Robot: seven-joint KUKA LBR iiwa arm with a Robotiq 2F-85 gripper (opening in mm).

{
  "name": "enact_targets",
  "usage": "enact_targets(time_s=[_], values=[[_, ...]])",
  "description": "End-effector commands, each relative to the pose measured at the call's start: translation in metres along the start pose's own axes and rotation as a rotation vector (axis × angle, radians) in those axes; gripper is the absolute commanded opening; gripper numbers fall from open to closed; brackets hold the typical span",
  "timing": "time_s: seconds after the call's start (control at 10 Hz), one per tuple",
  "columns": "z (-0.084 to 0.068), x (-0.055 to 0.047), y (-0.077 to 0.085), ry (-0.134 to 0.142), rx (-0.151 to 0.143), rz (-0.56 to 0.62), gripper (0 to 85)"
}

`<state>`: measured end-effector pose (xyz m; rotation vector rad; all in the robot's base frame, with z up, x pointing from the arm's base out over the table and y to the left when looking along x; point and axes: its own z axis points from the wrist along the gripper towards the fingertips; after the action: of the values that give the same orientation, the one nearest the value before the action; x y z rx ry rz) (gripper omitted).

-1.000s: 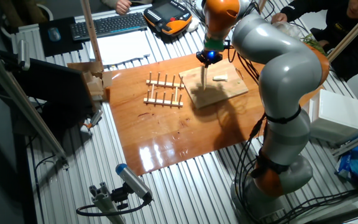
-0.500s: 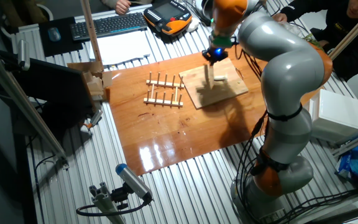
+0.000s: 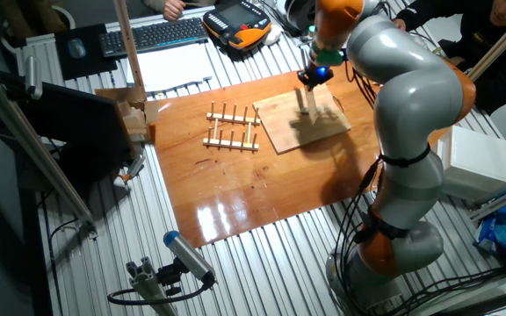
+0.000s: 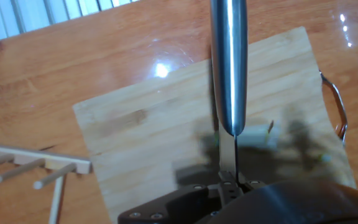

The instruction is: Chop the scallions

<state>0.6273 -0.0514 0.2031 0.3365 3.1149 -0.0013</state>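
Observation:
A pale cream scallion piece (image 4: 257, 131) lies on the wooden board (image 4: 142, 143), blurred and partly covered by the blade. My gripper (image 4: 229, 182) is shut on a knife (image 4: 229, 68), whose shiny steel blade points down at the board right over that piece. In the fixed view my gripper (image 3: 314, 79) hangs above the far right part of the board (image 3: 279, 132), with the knife (image 3: 307, 102) reaching down to it. The scallion piece shows only partly in that view.
A wooden peg rack (image 3: 232, 128) lies left of the board on the brown tabletop (image 3: 235, 193). A metal handle (image 4: 335, 106) sits at the board's right edge. A keyboard (image 3: 156, 33), a teach pendant (image 3: 237, 22) and a white box (image 3: 481, 162) lie around.
My gripper has carried the knife to the right and farther back across the board, from its middle to its far right part.

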Motion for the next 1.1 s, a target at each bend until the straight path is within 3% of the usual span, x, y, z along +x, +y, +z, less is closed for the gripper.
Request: enact_targets(time_s=[0.0, 0.3, 0.6, 1.0], values=[[0.008, -0.003, -0.004, -0.007, -0.011, -0.01, 0.0], [0.031, -0.008, -0.011, -0.029, -0.031, -0.028, 0.0], [0.046, -0.007, -0.013, -0.029, -0.041, -0.026, 0.0], [0.062, -0.006, -0.016, -0.023, -0.024, -0.037, 0.0]])
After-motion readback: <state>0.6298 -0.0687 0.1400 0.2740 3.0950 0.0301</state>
